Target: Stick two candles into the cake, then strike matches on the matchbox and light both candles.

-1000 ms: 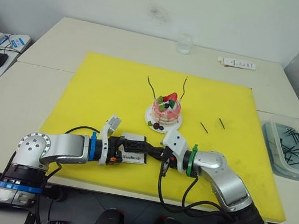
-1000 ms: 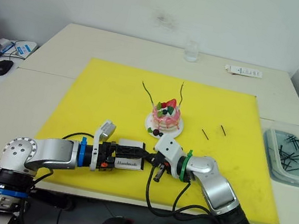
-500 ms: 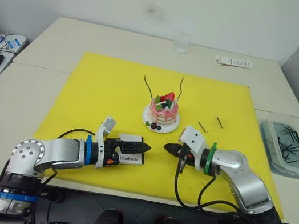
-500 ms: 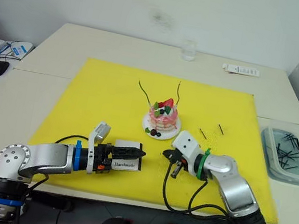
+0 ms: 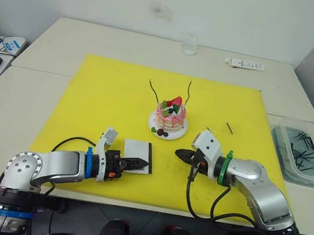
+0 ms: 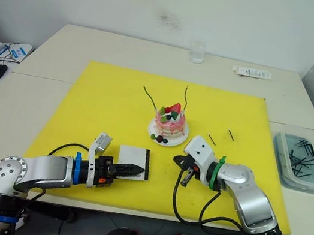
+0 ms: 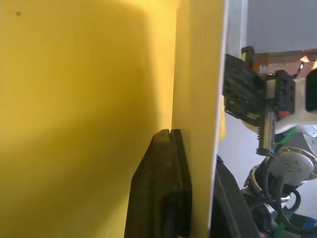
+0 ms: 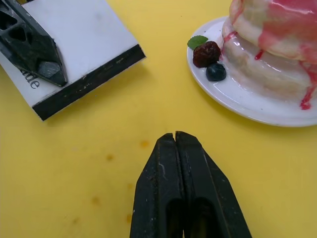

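I see the matchbox [image 5: 138, 149] lying flat on the yellow mat [image 5: 106, 96] now, near and left of the cake [image 5: 170, 115]; a second ago my left gripper [image 5: 141, 164] was wide open and not holding it. The left fingers [image 8: 34, 52] rest over the near part of the box's white face; in the left wrist view they look nearly shut with the box's edge between them, so they seem to pinch the box. The box's black strip faces right, toward the right gripper [image 5: 178, 153].

My right arm has pulled away to the right since a second ago, when its tip met the box. The right gripper now hovers over bare mat between the matchbox and the cake's white plate [image 8: 237, 106], apart from both. Its fingers [image 8: 168, 198] are closed tight against each other, and I cannot make out anything held in them.

Both candles [image 5: 153, 87] stand stuck in the cake, as before, leaning out left and right. I see no flame on either. One match [image 5: 229, 128] lies on the mat right of the cake; a second one beside it is partly hidden by the right wrist. More dark sticks sit in the clear tray [image 5: 312, 175] on the tabletop [image 5: 54, 44] at the right. The whole view has shifted a little since earlier.
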Controlling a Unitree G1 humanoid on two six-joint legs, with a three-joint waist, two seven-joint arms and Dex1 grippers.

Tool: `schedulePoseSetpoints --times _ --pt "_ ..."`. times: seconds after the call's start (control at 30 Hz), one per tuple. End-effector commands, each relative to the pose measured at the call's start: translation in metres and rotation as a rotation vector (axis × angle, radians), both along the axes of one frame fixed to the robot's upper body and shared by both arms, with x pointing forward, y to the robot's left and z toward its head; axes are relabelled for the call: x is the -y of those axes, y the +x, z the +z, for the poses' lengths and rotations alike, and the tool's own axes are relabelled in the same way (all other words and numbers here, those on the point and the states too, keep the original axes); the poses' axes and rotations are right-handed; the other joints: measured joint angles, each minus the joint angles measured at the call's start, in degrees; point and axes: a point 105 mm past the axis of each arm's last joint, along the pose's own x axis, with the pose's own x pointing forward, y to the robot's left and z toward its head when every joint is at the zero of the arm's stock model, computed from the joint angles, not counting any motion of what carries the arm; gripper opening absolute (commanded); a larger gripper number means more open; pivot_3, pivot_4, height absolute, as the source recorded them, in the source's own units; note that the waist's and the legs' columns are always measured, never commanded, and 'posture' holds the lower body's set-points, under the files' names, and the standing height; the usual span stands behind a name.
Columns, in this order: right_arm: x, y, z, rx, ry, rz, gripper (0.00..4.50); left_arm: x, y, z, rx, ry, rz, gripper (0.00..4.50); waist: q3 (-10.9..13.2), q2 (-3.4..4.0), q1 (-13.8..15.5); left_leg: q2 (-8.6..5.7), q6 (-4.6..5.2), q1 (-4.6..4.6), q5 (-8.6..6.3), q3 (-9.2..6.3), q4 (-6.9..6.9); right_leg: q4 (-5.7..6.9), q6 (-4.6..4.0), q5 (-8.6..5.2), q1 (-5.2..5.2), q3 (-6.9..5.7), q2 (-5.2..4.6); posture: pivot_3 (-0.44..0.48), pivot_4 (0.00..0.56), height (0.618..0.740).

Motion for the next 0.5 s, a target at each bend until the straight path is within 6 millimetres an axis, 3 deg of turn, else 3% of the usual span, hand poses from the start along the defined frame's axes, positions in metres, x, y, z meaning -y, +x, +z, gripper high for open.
schedulePoseSetpoints --times 0.03,0.17,0.23,0.37,0.5 --pt "0.004 -0.001 0.020 0.061 0.039 -0.004 0.00 0.006 -0.004 0.027 0.108 -0.118 -0.075 0.01 0.0 0.00 0.0 -0.01 0.00 -0.02 0.00 0.00 0.00 -0.01 -0.03 -0.02 -0.02 0.00 0.00 0.000 0.150 0.740" --pt "0.013 0.002 0.032 0.071 0.072 -0.031 0.00 0.012 -0.004 0.061 0.241 -0.253 -0.148 0.01 0.0 -0.01 0.1 -0.04 0.00 -0.06 0.00 0.01 0.02 -0.04 -0.11 -0.06 -0.01 0.00 0.00 0.000 0.150 0.740" --pt "0.022 0.002 0.048 0.079 0.143 -0.070 0.00 0.012 -0.007 0.082 0.327 -0.316 -0.190 0.01 0.0 -0.02 0.1 -0.06 0.00 -0.09 0.00 -0.01 0.04 -0.04 -0.12 -0.07 -0.01 -0.01 0.00 0.000 0.150 0.740" --pt "0.043 0.007 0.065 0.124 0.220 -0.195 0.00 0.012 -0.013 0.099 0.416 -0.350 -0.210 0.01 0.0 -0.02 0.1 -0.07 0.00 -0.09 0.00 0.04 0.02 -0.10 -0.07 -0.04 -0.01 0.04 -0.01 0.000 0.150 0.740" --pt "0.068 0.015 0.063 0.170 0.240 -0.360 0.80 0.018 -0.019 0.103 0.464 -0.316 -0.204 0.00 0.0 -0.02 0.1 -0.04 0.00 -0.10 -0.01 0.01 -0.05 -0.09 0.02 -0.01 -0.03 0.04 -0.02 0.000 0.150 0.740"
